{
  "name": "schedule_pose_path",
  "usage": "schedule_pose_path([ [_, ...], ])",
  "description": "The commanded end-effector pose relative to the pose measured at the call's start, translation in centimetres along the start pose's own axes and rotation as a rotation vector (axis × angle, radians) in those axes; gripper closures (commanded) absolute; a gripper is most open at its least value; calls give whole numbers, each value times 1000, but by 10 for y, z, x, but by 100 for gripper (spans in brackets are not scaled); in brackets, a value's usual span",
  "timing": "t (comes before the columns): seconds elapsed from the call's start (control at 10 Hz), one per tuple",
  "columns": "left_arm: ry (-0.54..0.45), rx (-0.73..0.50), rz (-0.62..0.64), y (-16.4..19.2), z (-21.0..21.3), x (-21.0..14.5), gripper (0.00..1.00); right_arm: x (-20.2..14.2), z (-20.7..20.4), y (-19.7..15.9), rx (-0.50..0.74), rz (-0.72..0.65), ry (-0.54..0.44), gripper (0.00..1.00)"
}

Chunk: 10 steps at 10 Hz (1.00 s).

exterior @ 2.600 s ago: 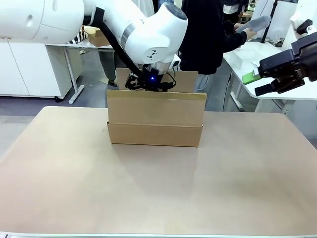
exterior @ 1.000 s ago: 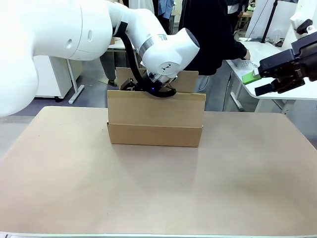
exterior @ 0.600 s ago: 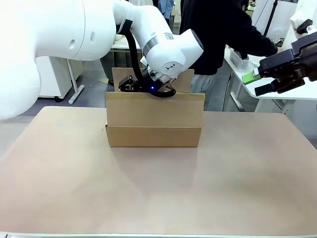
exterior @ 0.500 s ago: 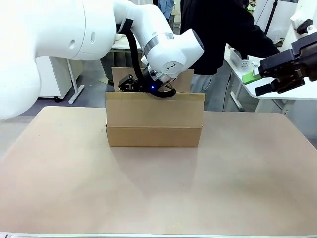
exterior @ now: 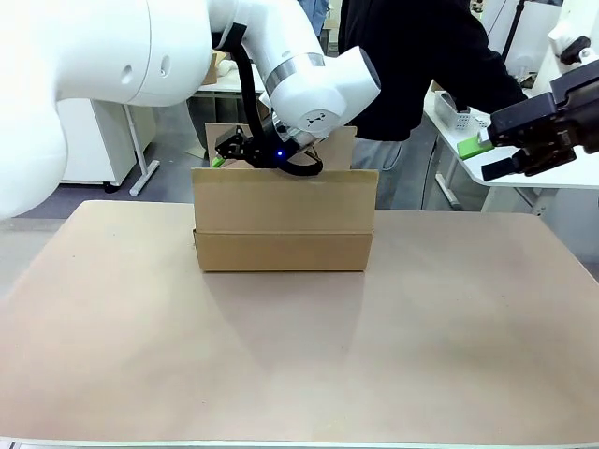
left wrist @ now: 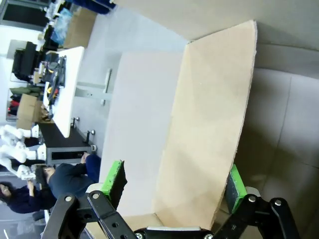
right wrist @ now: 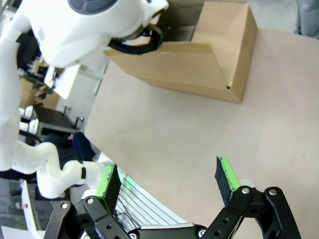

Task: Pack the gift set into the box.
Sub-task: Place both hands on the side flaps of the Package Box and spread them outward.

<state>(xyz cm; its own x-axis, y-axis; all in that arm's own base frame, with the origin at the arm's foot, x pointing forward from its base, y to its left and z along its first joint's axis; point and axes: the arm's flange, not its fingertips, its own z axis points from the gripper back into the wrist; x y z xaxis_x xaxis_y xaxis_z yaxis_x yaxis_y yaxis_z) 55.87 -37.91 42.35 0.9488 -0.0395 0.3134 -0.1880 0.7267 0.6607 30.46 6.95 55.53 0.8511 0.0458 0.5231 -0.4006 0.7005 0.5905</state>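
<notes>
Straddling a cardboard flap (left wrist: 209, 124) of the box (exterior: 281, 224), your left gripper (left wrist: 174, 181) has its fingers spread wide, one green pad on each side. The box stands toward 12 o'clock on the table (exterior: 299, 374). Your right gripper (right wrist: 168, 179), raised at 3 o'clock of the box, is likewise spread.

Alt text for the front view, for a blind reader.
A white robot arm reaches over an open brown cardboard box on a tan table, the left tool at the box's left end. The right tool hangs open at the right edge; a person in dark clothing stands behind.
</notes>
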Motion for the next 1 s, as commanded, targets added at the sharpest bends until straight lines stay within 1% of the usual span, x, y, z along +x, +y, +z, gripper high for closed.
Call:
schedule_pose_path([
  [0.0,-32,-13,-28,27,-8,-1,0,2,-1,-1,21,23,-7,0],
  [0.3,-13,-95,-53,48,-15,2,0,2,-1,-1,21,23,-7,0],
  [0.6,0,-122,-71,61,-17,1,0,2,-1,-1,21,23,-7,0],
  [0.9,18,-203,-26,101,-20,0,0,2,-1,-1,21,23,-7,0],
])
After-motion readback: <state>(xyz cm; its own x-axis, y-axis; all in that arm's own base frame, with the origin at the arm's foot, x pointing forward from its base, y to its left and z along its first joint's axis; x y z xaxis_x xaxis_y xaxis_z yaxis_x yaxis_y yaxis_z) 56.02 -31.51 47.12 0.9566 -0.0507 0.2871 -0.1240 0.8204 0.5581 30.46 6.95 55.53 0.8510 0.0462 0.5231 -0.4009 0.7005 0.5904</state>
